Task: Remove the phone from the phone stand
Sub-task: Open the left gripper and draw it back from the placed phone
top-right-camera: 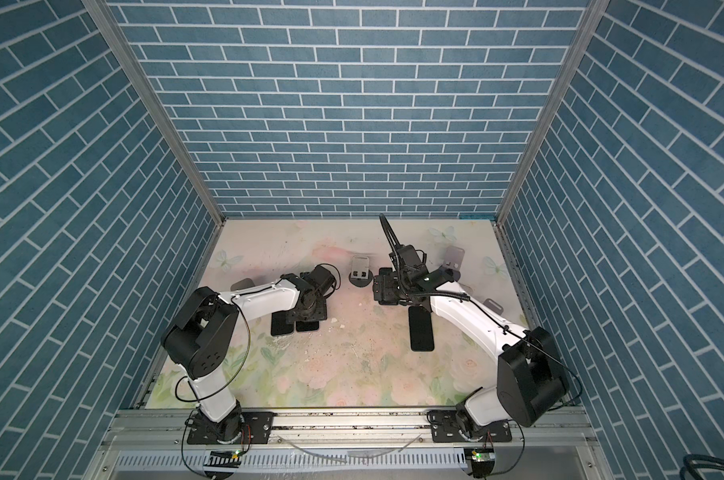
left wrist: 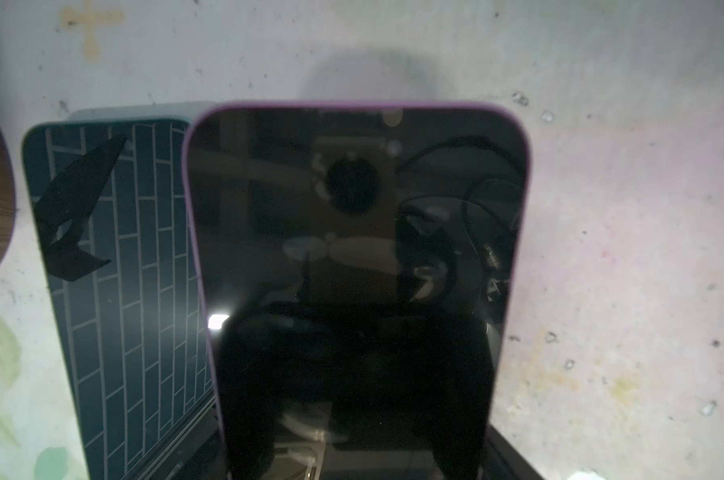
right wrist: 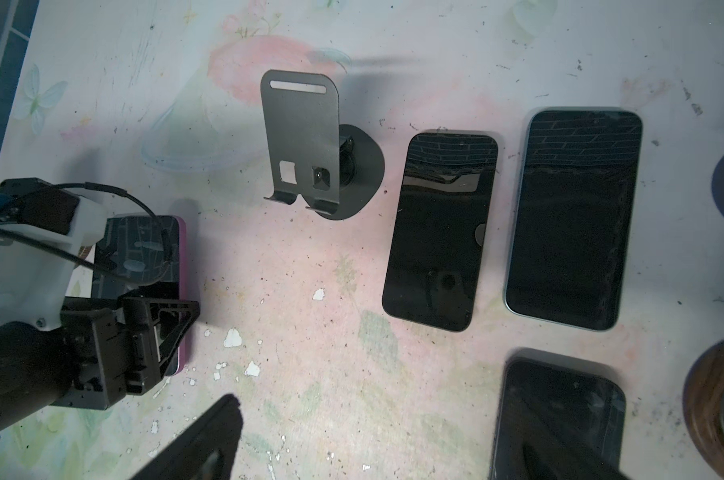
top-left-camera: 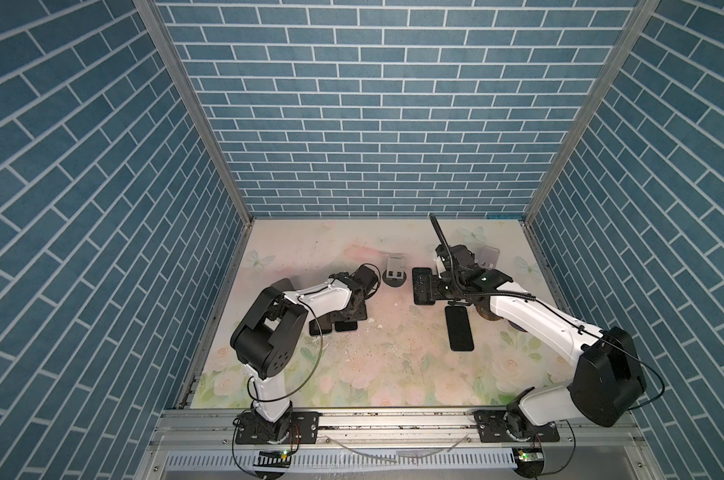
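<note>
Purple edging marks the phone (left wrist: 352, 270); we find it off the phone stand (right wrist: 300, 137), down on the left side of the floral table (top-left-camera: 393, 365), under the left gripper (right wrist: 161, 332). The stand's grey plate leans back on a round dark base near the middle of the table, well apart from the phone.

In the left wrist view the phone's dark screen fills the middle of the frame; its edge overlaps a pale-blue phone (left wrist: 119, 291) beside it, whose glass mirrors the brick wall. We cannot tell whether the purple one lies flat or is raised. In the right wrist view the left gripper sits over one end of the phone; we cannot tell whether its jaws clamp the phone or stand clear of it.

In both top views the right gripper (top-left-camera: 419, 286) hangs just right of the stand, jaws spread wide, holding nothing. On that side 2 phones lie side by side, a black phone (right wrist: 441, 232) and a larger blue-rimmed phone (right wrist: 572, 220); a third phone (right wrist: 560, 415) lies close to them, near a wooden piece (right wrist: 713, 407).
</note>
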`<state>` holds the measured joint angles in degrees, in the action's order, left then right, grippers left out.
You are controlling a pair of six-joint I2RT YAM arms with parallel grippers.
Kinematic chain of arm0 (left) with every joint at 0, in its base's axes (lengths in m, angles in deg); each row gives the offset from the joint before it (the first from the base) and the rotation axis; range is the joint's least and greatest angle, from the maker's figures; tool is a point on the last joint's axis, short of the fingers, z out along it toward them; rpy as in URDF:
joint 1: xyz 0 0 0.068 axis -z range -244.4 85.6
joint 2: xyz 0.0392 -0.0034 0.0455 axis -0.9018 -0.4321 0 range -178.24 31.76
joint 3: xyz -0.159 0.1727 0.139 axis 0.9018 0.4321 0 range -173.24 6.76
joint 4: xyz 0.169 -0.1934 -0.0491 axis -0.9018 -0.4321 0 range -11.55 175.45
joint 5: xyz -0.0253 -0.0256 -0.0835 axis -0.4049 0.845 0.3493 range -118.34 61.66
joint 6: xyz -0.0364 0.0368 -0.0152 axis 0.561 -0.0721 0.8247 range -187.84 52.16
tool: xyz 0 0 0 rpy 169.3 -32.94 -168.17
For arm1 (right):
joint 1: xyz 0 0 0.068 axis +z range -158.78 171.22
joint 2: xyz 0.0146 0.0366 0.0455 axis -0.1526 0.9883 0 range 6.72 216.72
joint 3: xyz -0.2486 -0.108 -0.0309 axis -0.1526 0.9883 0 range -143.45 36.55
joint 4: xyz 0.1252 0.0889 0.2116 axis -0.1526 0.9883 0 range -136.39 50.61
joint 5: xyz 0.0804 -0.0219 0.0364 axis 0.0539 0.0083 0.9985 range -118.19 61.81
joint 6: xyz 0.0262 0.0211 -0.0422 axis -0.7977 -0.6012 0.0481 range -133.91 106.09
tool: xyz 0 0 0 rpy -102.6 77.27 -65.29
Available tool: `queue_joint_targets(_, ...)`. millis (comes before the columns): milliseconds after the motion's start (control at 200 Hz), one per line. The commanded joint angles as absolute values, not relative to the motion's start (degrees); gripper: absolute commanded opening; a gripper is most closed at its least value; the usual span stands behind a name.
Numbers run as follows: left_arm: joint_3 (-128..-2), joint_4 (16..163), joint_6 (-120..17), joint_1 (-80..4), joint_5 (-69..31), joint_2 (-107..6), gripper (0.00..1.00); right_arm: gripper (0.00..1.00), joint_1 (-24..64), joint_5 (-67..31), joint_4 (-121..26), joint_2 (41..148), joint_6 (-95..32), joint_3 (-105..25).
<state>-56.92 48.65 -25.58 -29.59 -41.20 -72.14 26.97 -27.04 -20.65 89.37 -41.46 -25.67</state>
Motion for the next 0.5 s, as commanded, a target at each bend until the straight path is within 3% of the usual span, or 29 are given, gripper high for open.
queue_joint_targets(0,-56.65,44.13,-25.44,-29.68,-42.78,-74.81,0.8,0.99,27.32,-28.47,-21.6,87.16,-39.84,-23.54)
queue_joint_targets(495,-57.3,43.47,-25.44,-29.05,-43.59,-74.62,0.82,0.99,27.34,-29.49,-22.09,85.99,-39.4,-21.72)
